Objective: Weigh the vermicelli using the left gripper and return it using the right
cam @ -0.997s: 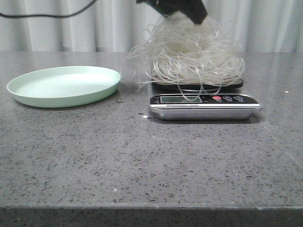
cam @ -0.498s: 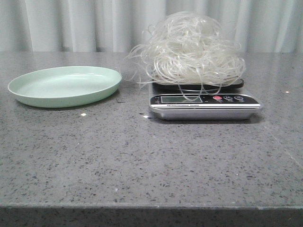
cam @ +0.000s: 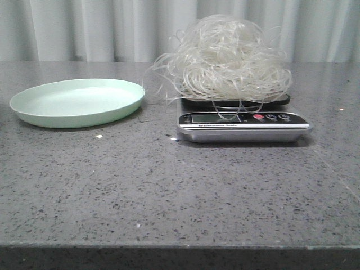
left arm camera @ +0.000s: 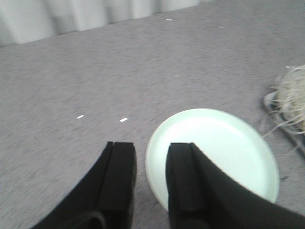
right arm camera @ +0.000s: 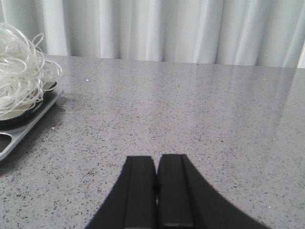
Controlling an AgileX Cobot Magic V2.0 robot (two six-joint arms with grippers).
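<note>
The vermicelli (cam: 224, 59) is a fluffy whitish tangle resting on the kitchen scale (cam: 242, 125), right of centre in the front view. It also shows in the right wrist view (right arm camera: 21, 71) and at the edge of the left wrist view (left arm camera: 293, 100). The mint-green plate (cam: 76, 102) sits empty to the left of the scale. My left gripper (left arm camera: 151, 152) is open and empty, low beside the left end of the plate (left arm camera: 214, 152). My right gripper (right arm camera: 156, 164) is shut and empty, low over bare table to the right of the scale (right arm camera: 19, 124). Only the tip of my left gripper shows in the front view, at the left edge.
A grey speckled stone table (cam: 180, 185) carries everything. White curtains (cam: 112, 28) hang behind it. Small white flecks lie on the table near the plate (cam: 99, 136).
Two seconds ago my left arm was over the vermicelli at the top of the front view. It now shows at the left edge of that view. The vermicelli stays on the scale.
</note>
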